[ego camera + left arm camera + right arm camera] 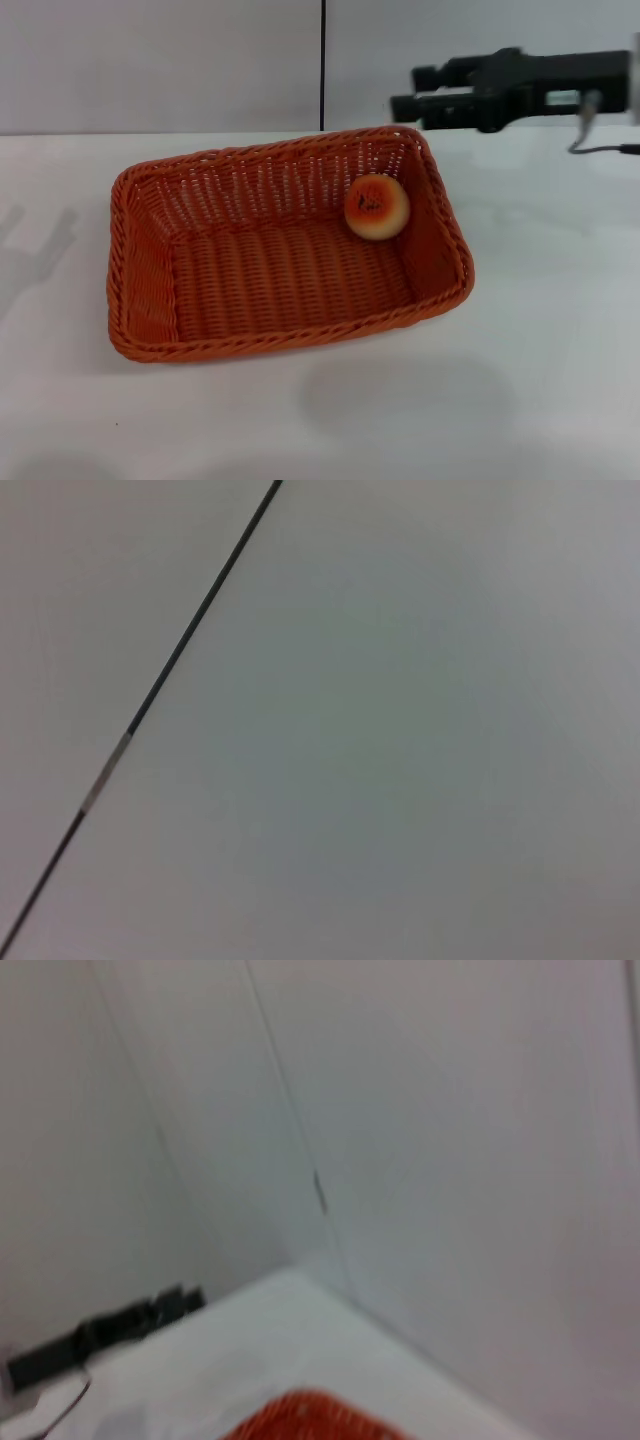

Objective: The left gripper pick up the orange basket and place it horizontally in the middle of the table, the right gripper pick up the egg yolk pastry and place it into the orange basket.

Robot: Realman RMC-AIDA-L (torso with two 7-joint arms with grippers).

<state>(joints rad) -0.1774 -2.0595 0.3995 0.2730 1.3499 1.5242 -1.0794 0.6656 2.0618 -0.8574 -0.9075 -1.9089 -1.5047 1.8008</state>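
Note:
The orange basket (pixel 280 270) lies lengthwise across the middle of the white table (pixel 540 350). The egg yolk pastry (pixel 377 207) rests inside it, against the back right corner, browned top up. My right gripper (pixel 405 90) hangs in the air above and behind that corner, pointing left, open with nothing between its fingers. It is clear of both the pastry and the basket. The right wrist view catches only a strip of the basket's rim (pixel 310 1415). My left gripper is out of the head view. The left wrist view shows only a pale wall with a dark seam.
A grey wall with a vertical dark seam (pixel 323 60) stands behind the table. A faint shadow (pixel 35 245) falls on the table left of the basket. A dark elongated shape (pixel 100 1335) sits at the table's far edge in the right wrist view.

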